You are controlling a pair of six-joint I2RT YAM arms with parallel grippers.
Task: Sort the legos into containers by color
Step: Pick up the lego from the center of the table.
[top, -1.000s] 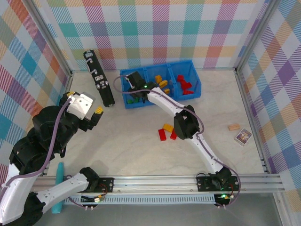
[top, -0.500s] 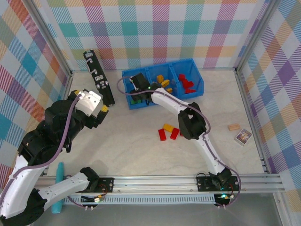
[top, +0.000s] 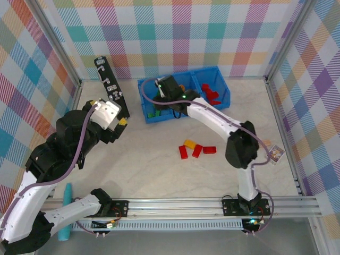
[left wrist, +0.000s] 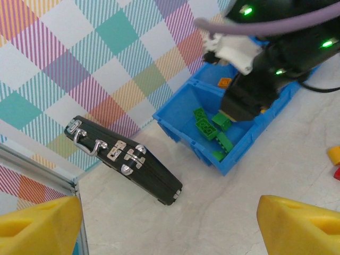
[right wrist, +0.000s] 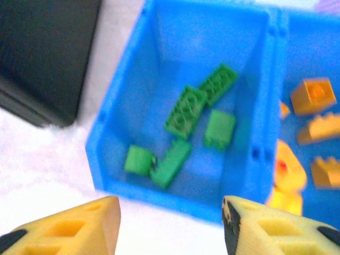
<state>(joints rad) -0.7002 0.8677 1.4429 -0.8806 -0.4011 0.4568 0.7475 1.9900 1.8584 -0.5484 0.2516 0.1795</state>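
Note:
The blue bin (top: 220, 103) stands at the back of the table. Its left compartment (right wrist: 159, 48) holds several green legos (right wrist: 185, 111), the middle one yellow-orange legos (right wrist: 313, 95), the right one red legos (top: 210, 94). My right gripper (top: 169, 90) hovers over the left and middle compartments, open with nothing between its yellow fingers (right wrist: 69, 226). On the table lie a yellow lego (top: 189, 143) and three red legos (top: 197, 151). My left gripper (top: 108, 112) is open and empty above the table left of the bin (left wrist: 234, 159), its yellow fingertips (left wrist: 297, 223) wide apart.
A black case with silver latches (top: 111, 87) lies just left of the bin (left wrist: 125, 159). A small card box (top: 274, 154) and a wooden block (top: 264, 143) sit at the right. A teal tool (top: 66, 212) lies near the left base. Metal frame posts border the table.
My right gripper opened and slid right along the bin, its elbow swinging right and uncovering a red lego. My left arm moved forward and right toward the black case.

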